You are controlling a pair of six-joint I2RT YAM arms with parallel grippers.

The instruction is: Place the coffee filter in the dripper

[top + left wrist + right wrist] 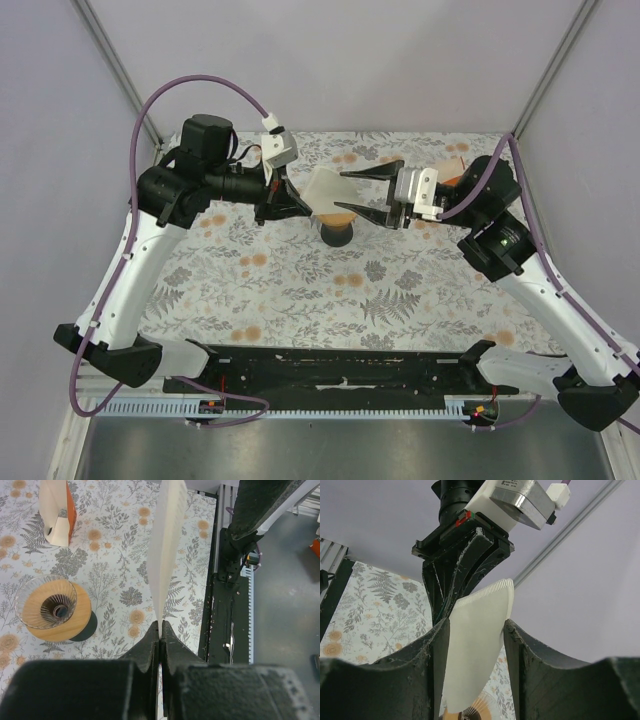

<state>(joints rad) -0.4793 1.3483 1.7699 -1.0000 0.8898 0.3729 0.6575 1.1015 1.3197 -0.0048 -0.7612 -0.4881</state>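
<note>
The white coffee filter (325, 190) hangs edge-up over the table, pinched at its lower corner by my left gripper (160, 627), which is shut on it. From the left wrist the coffee filter (167, 545) shows as a thin upright sheet. The orange-brown dripper (52, 610) stands on the floral cloth, below the filter (338, 222). My right gripper (475, 625) is open, its two fingers on either side of the filter (475, 650); I cannot tell whether they touch the paper. Part of the dripper (470, 712) shows under the filter's bottom edge.
An orange-and-white box (57, 510) stands on the cloth behind the dripper, near the right arm (455, 160). A black rail (340, 380) runs along the table's near edge. Grey walls close the back and sides.
</note>
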